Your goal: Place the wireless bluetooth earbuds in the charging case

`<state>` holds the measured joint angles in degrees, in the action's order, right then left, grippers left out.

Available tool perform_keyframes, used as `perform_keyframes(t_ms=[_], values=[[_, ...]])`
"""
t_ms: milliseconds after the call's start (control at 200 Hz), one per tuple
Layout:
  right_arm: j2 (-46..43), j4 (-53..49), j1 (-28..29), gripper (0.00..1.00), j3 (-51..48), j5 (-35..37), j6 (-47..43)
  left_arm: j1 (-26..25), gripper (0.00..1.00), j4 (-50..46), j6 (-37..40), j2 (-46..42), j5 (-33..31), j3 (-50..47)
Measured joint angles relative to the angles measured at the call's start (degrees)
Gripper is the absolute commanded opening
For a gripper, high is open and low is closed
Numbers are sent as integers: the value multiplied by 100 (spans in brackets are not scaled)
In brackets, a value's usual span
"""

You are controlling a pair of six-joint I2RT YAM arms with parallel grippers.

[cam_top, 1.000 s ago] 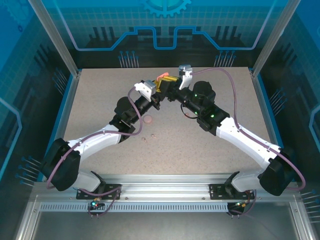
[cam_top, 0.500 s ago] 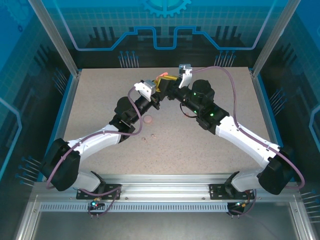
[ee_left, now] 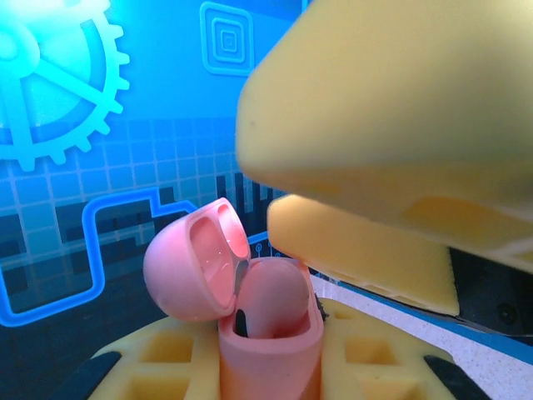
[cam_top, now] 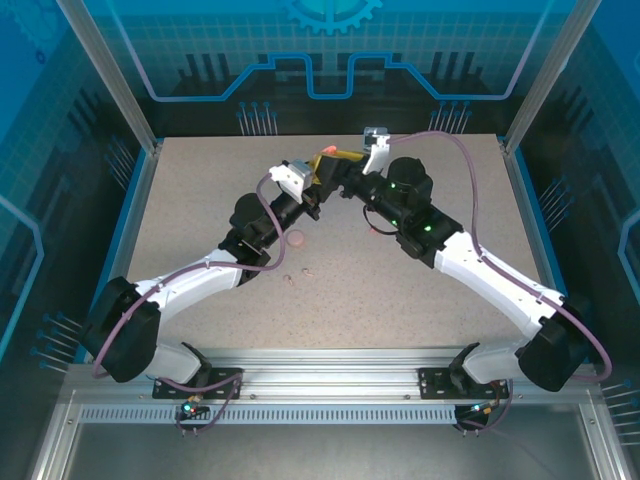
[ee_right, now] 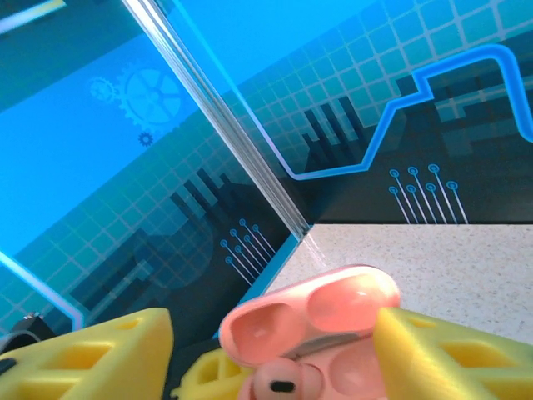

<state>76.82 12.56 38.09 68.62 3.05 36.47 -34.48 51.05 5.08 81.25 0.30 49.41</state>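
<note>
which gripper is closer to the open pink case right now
Left. The left gripper is clamped on the pink case at its base. The right gripper is open close by, its fingers either side of the lid.

you'll find no words, numbers or brand marks to read; the blue wall panel (ee_left: 166,92) beyond your left hand (cam_top: 318,175) carries just a gear emblem (ee_left: 42,79) and circuit-line drawings (ee_right: 466,60).

One open pink charging case (ee_left: 271,342) is counted, with one earbud (ee_right: 279,386) seated inside. On the tabletop (cam_top: 200,200), two tiny pale buds are counted, one bud (cam_top: 288,277) near the other bud (cam_top: 307,270), at 6 o'clock from one round pink object (cam_top: 297,238).
</note>
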Motion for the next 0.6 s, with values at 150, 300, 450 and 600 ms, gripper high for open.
perform_keyframes(t_ms=[150, 300, 450, 600], values=[[-313, -570, -197, 75, 46, -2, 142, -15, 0, 254, 37, -68, -4, 0], [-918, -1113, -787, 77, 33, 57, 476, -20, 0, 437, 138, -175, -48, 0], [-1176, -1976, -1539, 77, 118, 103, 737, -20, 0, 459, 254, -273, -74, -7], [-420, -3169, -1764, 75, 568, 109, 669, -20, 0, 466, 291, -396, -94, -61]])
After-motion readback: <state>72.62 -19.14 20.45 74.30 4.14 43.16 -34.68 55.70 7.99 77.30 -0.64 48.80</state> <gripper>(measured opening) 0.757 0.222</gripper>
